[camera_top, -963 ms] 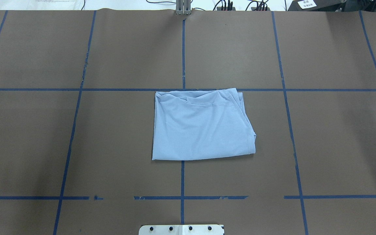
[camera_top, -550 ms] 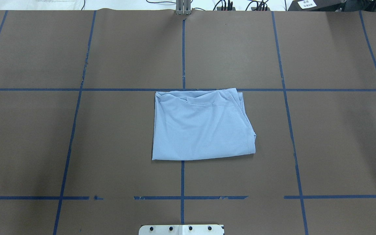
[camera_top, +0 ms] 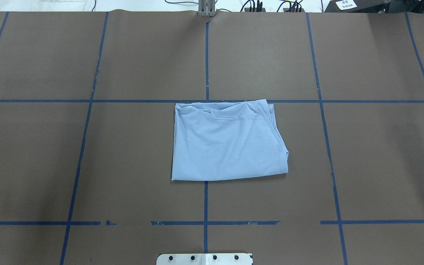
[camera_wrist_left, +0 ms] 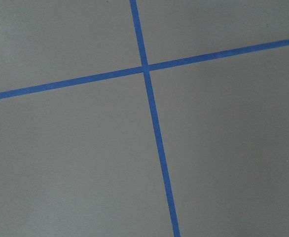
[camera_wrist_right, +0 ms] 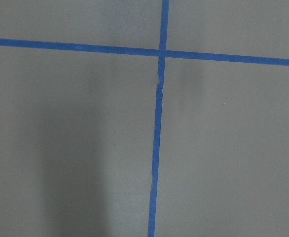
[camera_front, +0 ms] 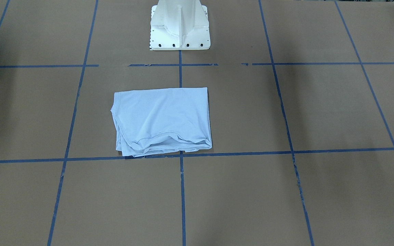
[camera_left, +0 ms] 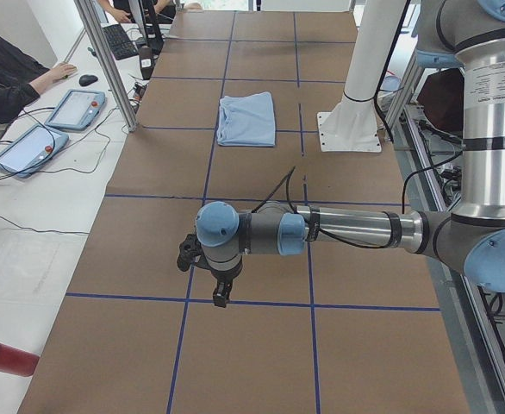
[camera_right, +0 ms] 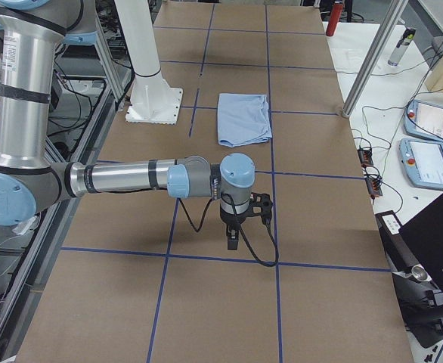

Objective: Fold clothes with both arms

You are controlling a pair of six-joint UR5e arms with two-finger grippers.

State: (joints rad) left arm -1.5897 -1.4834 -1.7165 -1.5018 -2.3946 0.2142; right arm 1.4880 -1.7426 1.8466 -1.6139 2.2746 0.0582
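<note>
While overhead shows folded T-shirt (camera_top: 228, 141), side views add left gripper (camera_left: 221, 296), right gripper (camera_right: 233, 240); cannot tell opening.

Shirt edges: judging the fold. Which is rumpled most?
The shirt's far edge, away from the base, by the tape line: wrinkled, stacked layers; the near edge lies straight.

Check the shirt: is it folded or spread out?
Folded. The shirt lies as a compact rectangle on the table, with layered edges showing along two sides.

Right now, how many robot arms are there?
2. The left arm reaches over the table on one side of the folded T-shirt, the right arm on the other.
</note>
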